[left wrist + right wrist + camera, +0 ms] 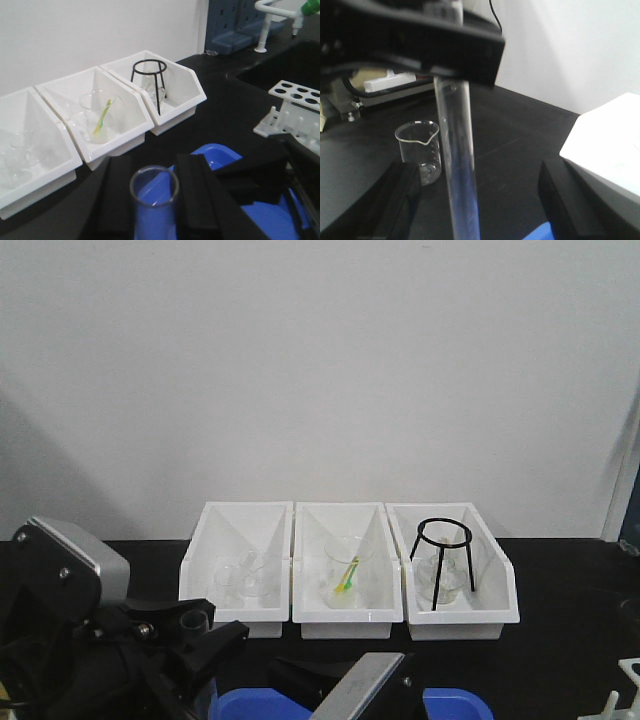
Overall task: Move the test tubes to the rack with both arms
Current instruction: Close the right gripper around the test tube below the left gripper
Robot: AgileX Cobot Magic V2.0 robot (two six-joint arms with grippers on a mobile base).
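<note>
- Test tube (pixel 154 204) stands upright between the two black fingers (pixel 114 200) of the left pincer (pixel 153 215), with its open mouth facing the wrist camera. The fingers press on its sides, so this pincer is clamped on the glass.
- In the right wrist view the tube hangs down out of the left pincer and passes between the fingers (pixel 395 200) of the right pincer (pixel 479 202). These are spread wide and both are clear of the glass. That pincer is open and holds nothing.
- Under the left pincer lies a blue tray (pixel 220 155).
- To the right of the left pincer, past the tray, the white rack (pixel 295 105) stands on the black table (pixel 230 100). Its plate of round holes is on top and a row of pegs runs along its near side.
- Beyond the left pincer, three white bins (pixel 122 145) sit side by side against the wall.
- The bin on the left has clear glassware (pixel 17 160) in it.
- The middle bin has a clear cup (pixel 90 105) with a yellow-green stick (pixel 102 116) leaning inside.
- The bin on the right has a black wire tripod (pixel 157 95).
- A beaker (pixel 418 150) stands on the table beyond the right pincer's left-hand finger, apart from the tube.
- In the front view, the left arm (pixel 50 600) and the right arm (pixel 362 680) are low at the bottom edge, over the tray.
</note>
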